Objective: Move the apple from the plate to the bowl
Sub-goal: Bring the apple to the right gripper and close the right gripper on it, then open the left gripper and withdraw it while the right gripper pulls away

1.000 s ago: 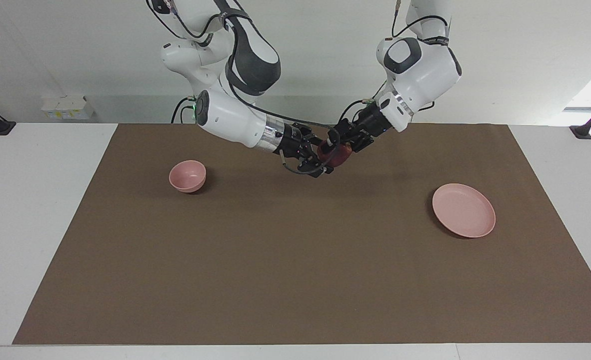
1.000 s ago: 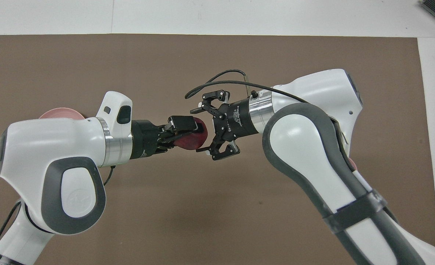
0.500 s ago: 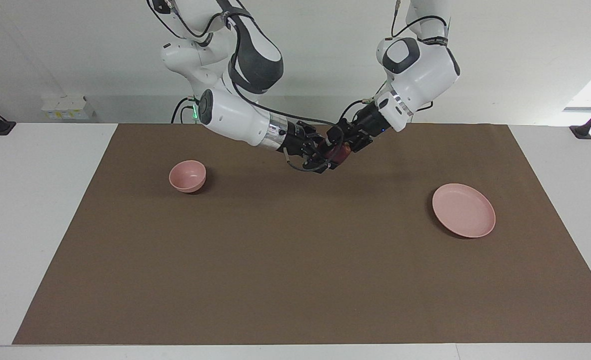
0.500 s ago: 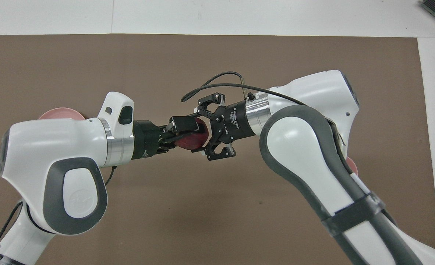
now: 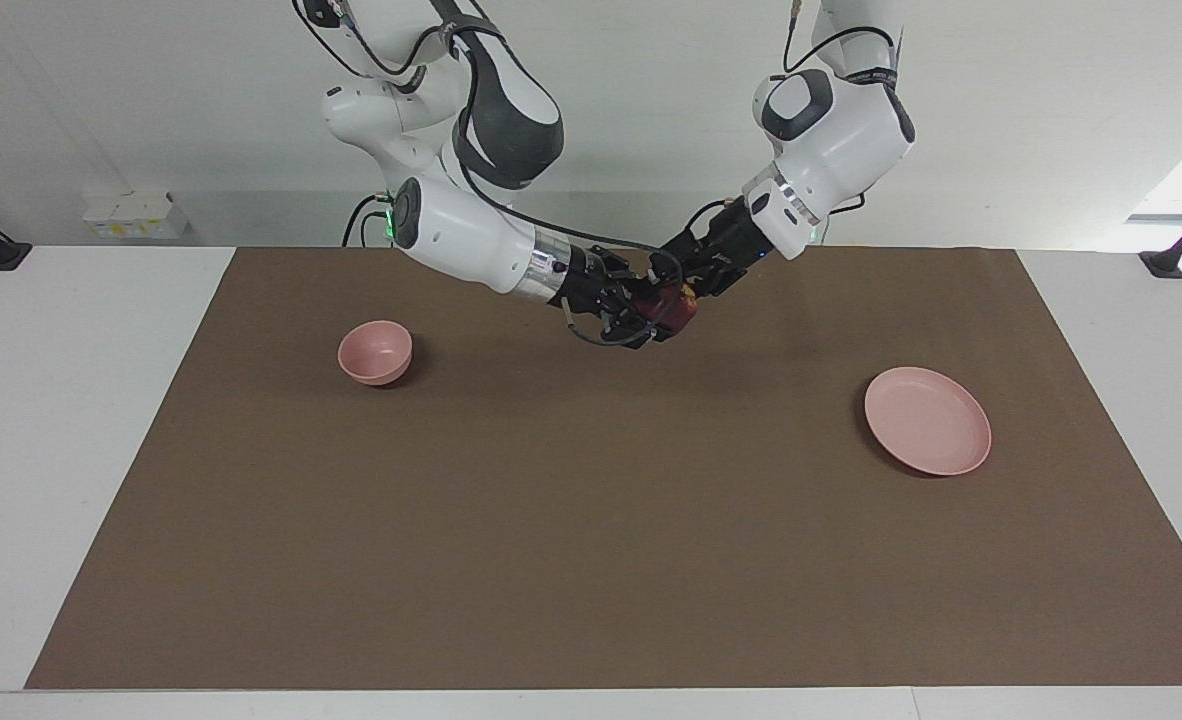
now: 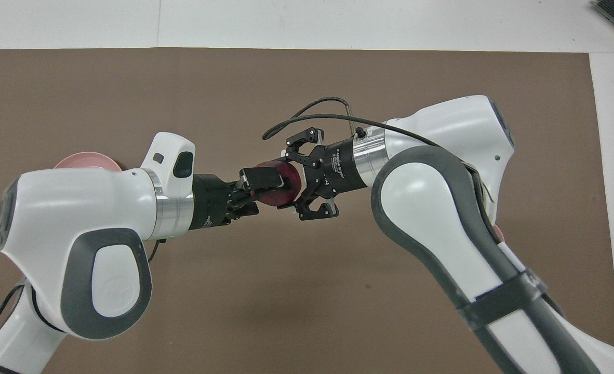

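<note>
Broadly, a brown mat point(image 5: 591, 520) covers most of the white table point(image 5: 71, 420), and both arms meet in the air above its middle, toward the robots' edge; the plate point(image 5: 927, 434) lies bare toward the left arm's end of the table, and the bowl point(image 5: 375, 351) sits toward the right arm's end, the two well apart; in the overhead view the arms hide most of both, leaving only a sliver of the plate's rim point(image 6: 86, 158) and a speck of the bowl point(image 6: 498, 235), while the facing view shows each whole; the left gripper point(image 6: 271, 185) is opening to let go of the apple point(image 6: 281, 186), one dark finger lying across its top; the right gripper point(image 6: 303, 176) has its fingers spread around the fruit from the other end, though whether they press on it cannot be told; the facing view shows the apple point(image 5: 675, 305) raised clear of the mat between the two grippers point(image 5: 673, 290), with the right gripper point(image 5: 641, 315) beside it.
</note>
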Controlling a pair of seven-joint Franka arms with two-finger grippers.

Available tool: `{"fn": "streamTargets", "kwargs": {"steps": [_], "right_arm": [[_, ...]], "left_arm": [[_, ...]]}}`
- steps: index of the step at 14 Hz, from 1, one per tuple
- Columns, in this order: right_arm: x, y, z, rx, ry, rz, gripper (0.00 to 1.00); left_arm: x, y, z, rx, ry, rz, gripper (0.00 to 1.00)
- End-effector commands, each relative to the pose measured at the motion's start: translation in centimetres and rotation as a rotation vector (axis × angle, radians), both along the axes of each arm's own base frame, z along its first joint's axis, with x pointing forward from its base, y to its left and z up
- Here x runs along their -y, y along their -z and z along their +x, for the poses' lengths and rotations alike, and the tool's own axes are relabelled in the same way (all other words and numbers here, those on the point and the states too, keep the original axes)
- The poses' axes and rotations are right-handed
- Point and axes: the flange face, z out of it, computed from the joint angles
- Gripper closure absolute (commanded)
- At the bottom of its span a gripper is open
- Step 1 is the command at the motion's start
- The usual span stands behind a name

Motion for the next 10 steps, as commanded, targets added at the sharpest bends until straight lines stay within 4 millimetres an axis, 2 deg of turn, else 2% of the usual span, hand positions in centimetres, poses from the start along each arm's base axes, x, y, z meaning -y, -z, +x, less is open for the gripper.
{"fn": "streamTargets", "kwargs": {"steps": [1,3,4,6,7,10], "right_arm": [[1.8,-1.2,0.3,0.043,-0.014,-0.072,1.00],[3.5,-2.2,0.4,0.086,-0.036,-0.143,1.00],[4.1,-2.9,0.0,0.099,-0.060,-0.179,1.00],[7.0,-3.8,0.1,0.128,-0.101,-0.272,1.00],[7.9,-4.2,-0.2,0.173,-0.159,-0.347,1.00],[9.9,-4.3,-0.5,0.254,-0.315,-0.493,1.00]], "left_arm": [[-2.7,-2.5,0.9,-0.018,-0.007,0.093,0.00],[-5.0,-3.4,1.6,-0.045,0.009,0.136,0.00],[-6.1,-4.5,2.0,-0.042,0.021,0.170,0.00],[-8.6,-6.8,2.2,-0.066,0.062,0.254,0.00],[-9.9,-7.6,2.2,-0.074,0.075,0.303,0.00],[-11.9,-8.9,2.1,-0.071,0.095,0.440,0.00]]}}
